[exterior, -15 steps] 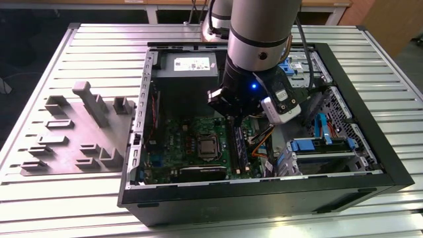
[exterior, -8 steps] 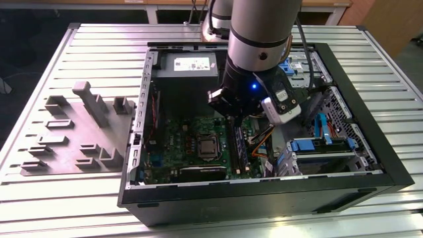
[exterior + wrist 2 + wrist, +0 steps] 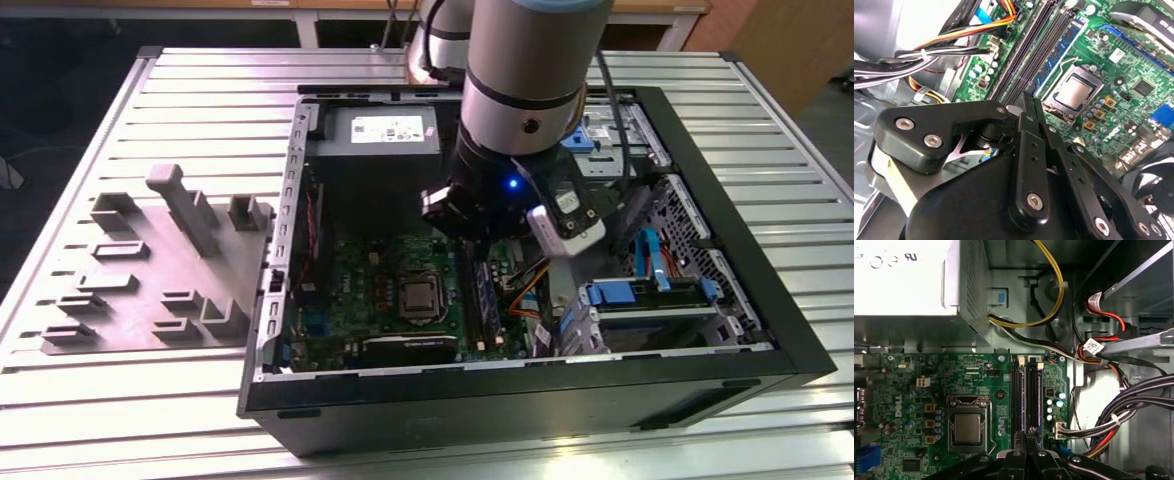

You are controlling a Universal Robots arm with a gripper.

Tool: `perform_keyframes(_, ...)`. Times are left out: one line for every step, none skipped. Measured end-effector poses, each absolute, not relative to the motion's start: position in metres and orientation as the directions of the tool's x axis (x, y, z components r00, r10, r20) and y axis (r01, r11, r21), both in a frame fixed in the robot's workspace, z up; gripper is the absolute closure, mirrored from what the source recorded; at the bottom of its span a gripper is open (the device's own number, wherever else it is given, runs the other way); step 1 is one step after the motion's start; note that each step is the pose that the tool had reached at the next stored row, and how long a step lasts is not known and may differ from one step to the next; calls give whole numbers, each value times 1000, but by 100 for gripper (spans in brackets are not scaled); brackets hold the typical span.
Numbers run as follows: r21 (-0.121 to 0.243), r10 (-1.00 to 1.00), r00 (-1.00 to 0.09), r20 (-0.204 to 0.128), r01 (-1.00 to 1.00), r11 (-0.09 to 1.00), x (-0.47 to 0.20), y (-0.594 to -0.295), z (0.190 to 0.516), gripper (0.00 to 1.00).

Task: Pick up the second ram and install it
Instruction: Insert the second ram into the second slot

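Second ram, as far as I can make out, is the blue-green stick (image 3: 1061, 50) standing on edge in the memory sockets (image 3: 1025, 390) just beside the processor (image 3: 967, 429); whether it is the first or the second stick I cannot say for sure. In both wrist views the hand (image 3: 1026, 432) hangs over the end of those sockets, near the processor, with its two black fingers (image 3: 1035, 131) drawn together. I see nothing gripped between them. Beyond the sockets from the processor, a bundle of black, red and yellow cables (image 3: 1134, 395) runs across the floor of the open computer case (image 3: 787, 340). The silver power supply (image 3: 384, 130) sits inside the case, apart from the processor. The case lies on a ribbed metal bench (image 3: 200, 90). Well apart from the processor, outside the case on the exterior view's left, a grey fixture plate (image 3: 147, 270) with upright blocks rests on that bench.
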State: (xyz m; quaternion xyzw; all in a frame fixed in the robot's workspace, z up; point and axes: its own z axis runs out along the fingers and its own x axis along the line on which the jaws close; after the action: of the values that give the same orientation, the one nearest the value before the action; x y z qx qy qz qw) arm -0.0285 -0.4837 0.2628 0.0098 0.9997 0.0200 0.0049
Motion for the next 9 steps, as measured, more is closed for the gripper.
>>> perform_keyframes(40,20,-1000,-9,19,999,-28,-484,261,89)
perform_keyframes(40,20,-1000,-9,19,999,-28,-484,260,89)
perform_keyframes(40,20,-1000,-9,19,999,-28,-484,259,89)
perform_keyframes(40,20,-1000,-9,19,999,-27,-484,258,89)
perform_keyframes(40,20,-1000,-9,20,999,-27,-484,257,89)
perform_keyframes(40,20,-1000,-9,20,999,-27,-484,256,89)
perform_keyframes(40,20,-1000,-9,20,999,-27,-484,255,89)
perform_keyframes(40,20,-1000,-9,19,999,-27,-484,254,89)
perform_keyframes(40,20,-1000,-9,19,999,-27,-484,253,89)
